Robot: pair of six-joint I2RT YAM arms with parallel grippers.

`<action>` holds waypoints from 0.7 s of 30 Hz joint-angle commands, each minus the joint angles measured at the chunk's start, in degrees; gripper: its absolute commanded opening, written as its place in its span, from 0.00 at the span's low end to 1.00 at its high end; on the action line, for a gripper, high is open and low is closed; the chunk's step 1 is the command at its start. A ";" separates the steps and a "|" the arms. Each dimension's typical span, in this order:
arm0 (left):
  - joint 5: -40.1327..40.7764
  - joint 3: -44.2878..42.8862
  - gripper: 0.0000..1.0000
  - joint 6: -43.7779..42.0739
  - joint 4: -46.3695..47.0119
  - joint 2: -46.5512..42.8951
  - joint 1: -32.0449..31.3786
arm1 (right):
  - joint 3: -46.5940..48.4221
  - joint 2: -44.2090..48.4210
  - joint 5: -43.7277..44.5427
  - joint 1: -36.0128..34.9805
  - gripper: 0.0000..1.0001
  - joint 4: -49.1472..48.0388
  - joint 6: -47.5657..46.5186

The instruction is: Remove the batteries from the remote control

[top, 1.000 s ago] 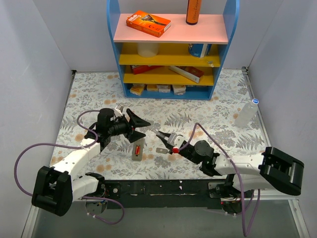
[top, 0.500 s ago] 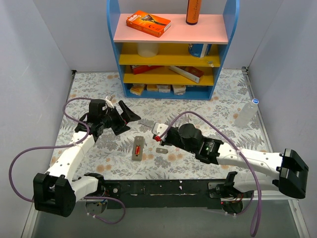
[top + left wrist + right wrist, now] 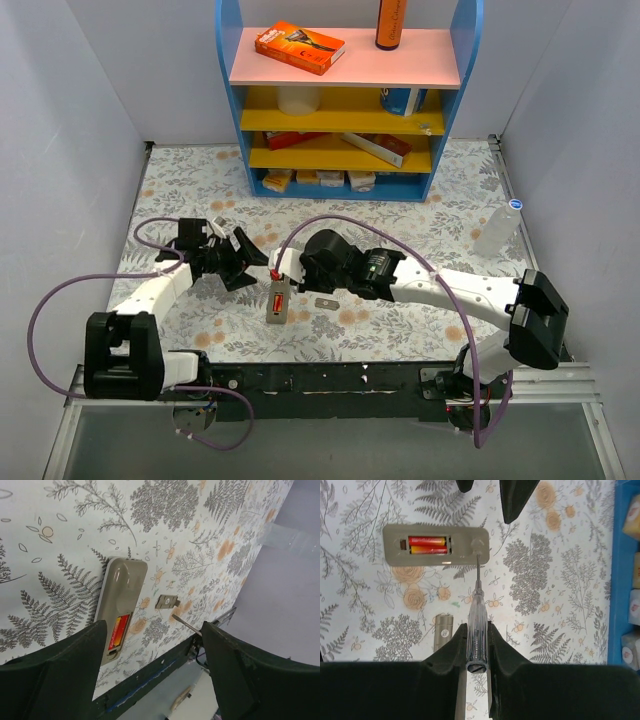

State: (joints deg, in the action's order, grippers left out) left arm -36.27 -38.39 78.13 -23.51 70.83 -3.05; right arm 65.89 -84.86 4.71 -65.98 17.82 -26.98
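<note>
The grey remote control [image 3: 279,300] lies on the floral table with its recess facing up. Two red batteries [image 3: 427,545] sit side by side in the recess [image 3: 118,630]. My right gripper [image 3: 478,629] is shut on a clear-handled screwdriver [image 3: 477,611]. The screwdriver's tip hovers above the remote control [image 3: 470,544], over the end beside the recess. My left gripper [image 3: 254,263] stands open just left of the remote's far end, with nothing between its dark fingers [image 3: 55,675]. In the left wrist view the remote control [image 3: 122,590] lies ahead of that gripper [image 3: 152,672].
A small flat grey plate [image 3: 326,301] lies right of the remote, also visible as the plate [image 3: 443,630]. A blue shelf unit [image 3: 345,100] with boxes stands at the back. A clear bottle [image 3: 499,228] stands at the right. The table's black front edge [image 3: 330,378] is near.
My right arm swung left from beside the grey plate, bringing the screwdriver over the remote. My left gripper drew back to the left, away from the remote.
</note>
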 commanded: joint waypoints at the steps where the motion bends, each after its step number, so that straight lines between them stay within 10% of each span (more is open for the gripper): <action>1: -7.84 2.79 0.72 -2.45 4.25 4.39 1.03 | 3.02 -0.66 -3.74 0.06 0.01 5.12 -4.21; 21: -12.77 4.03 0.56 -2.45 7.69 15.83 1.03 | 8.82 -6.02 -12.09 -0.03 0.01 10.74 -14.50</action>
State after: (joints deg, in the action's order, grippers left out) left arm -46.52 -35.09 76.27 -17.34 86.76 -2.35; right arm 71.53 -90.32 -4.51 -65.98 27.88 -38.37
